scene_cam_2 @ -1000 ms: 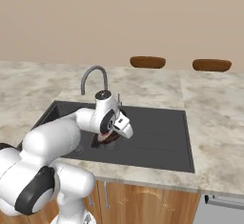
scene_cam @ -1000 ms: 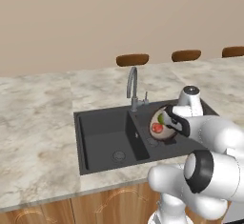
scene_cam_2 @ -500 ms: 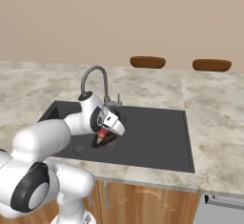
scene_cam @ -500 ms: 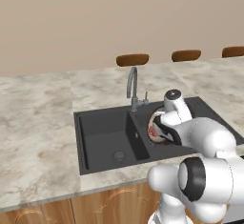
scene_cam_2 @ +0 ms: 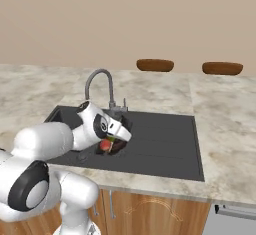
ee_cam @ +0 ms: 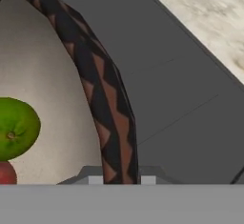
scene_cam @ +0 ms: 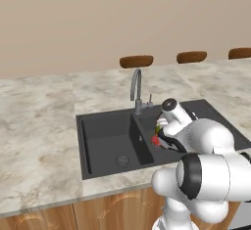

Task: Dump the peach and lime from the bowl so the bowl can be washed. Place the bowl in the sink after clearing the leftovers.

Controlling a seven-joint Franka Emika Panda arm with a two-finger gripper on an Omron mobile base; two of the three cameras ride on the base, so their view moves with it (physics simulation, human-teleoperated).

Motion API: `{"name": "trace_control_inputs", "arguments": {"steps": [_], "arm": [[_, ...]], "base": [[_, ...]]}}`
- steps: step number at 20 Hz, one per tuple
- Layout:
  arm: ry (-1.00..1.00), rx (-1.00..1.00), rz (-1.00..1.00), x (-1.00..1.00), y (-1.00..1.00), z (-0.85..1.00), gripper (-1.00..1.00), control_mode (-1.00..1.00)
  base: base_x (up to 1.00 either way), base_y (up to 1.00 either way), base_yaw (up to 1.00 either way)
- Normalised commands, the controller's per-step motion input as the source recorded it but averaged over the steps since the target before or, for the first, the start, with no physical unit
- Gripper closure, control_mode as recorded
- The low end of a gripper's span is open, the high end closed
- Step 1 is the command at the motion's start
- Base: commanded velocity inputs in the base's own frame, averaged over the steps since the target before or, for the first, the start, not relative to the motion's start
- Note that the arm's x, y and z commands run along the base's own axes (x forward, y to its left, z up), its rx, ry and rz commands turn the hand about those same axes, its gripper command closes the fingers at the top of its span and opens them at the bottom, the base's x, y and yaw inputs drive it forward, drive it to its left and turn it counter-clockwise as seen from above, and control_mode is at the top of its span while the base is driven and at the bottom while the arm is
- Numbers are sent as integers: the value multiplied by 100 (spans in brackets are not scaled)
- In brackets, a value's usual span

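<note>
My gripper (ee_cam: 120,179) is shut on the patterned dark brown rim of the bowl (ee_cam: 57,99), which hangs tilted over the dark sink (scene_cam: 105,138). Inside the pale bowl, the green lime (ee_cam: 16,128) lies against the reddish peach (ee_cam: 5,173) at the lower edge. From the left base camera the bowl (scene_cam: 166,143) sits under my gripper (scene_cam: 164,132), just right of the basin divider, showing the peach (scene_cam: 155,140) and the lime (scene_cam: 159,125). The right base view has the bowl (scene_cam_2: 117,146), the peach (scene_cam_2: 105,145) and my gripper (scene_cam_2: 121,135) in front of the faucet.
The curved grey faucet (scene_cam: 136,89) stands behind the sink, close to my hand. Marble counter (scene_cam: 39,126) surrounds the sink on all sides. Brown stool seats (scene_cam: 136,60) line the counter's far edge. The left basin has a round drain (scene_cam: 122,160).
The arm has swung and carried the bowl a little to the left and lower over the sink. The fruits stay inside the bowl.
</note>
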Motion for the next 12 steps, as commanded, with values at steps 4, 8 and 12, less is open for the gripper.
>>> {"name": "trace_control_inputs", "arguments": {"steps": [4, 8, 12], "arm": [[-1, -5, 0, 15, -8, -1, 100, -100], [-1, -23, 0, 1, 26, -4, 100, -100], [-5, -1, 0, 9, -10, 12, 100, -100]], "base": [[0, 0, 0], [0, 0, 0], [0, 0, 0]]}}
